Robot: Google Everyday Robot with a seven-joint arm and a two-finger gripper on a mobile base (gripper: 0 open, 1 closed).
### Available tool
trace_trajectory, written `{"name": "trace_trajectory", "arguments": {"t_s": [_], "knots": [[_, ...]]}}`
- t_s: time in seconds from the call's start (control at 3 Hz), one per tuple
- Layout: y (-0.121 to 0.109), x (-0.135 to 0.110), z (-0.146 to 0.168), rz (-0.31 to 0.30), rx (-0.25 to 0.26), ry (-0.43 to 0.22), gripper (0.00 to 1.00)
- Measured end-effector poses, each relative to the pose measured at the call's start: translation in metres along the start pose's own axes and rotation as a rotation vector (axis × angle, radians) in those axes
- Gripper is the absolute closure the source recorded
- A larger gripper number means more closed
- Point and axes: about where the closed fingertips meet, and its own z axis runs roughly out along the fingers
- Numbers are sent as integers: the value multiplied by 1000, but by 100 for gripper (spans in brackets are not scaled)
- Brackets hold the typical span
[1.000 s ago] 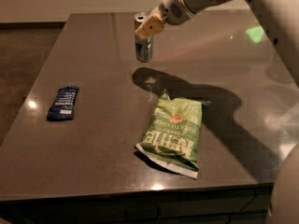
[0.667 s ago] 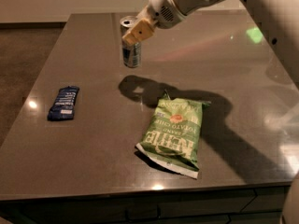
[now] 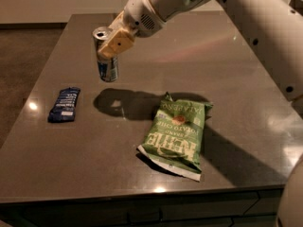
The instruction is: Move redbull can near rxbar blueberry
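Nearest, toward the table's (image 3: pixel 236 79) front edge: one green bag (image 3: pixel 176 136), flat. Farther back at left: one bar (image 3: pixel 64 104), flat, dark blue with white lettering and a pale patch. Farthest: one can (image 3: pixel 107 65), slim, silver and blue with a silver top, roughly upright, lifted off the table over its shadow, behind and right of the bar, apart from it. Upper half clamped between the tan fingers (image 3: pixel 118 40) of the one gripper (image 3: pixel 110 44), reaching in from the upper right.
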Motion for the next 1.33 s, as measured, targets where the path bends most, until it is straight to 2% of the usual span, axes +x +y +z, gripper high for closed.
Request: {"name": "trace_trajectory", "arguments": {"t_s": [0.33, 0.67, 1.0, 1.33], "knots": [[15, -3, 23, -22, -77, 0, 100], [34, -4, 45, -32, -122, 15, 100], [45, -10, 59, -46, -134, 22, 100], [48, -12, 72, -50, -132, 40, 85]]}}
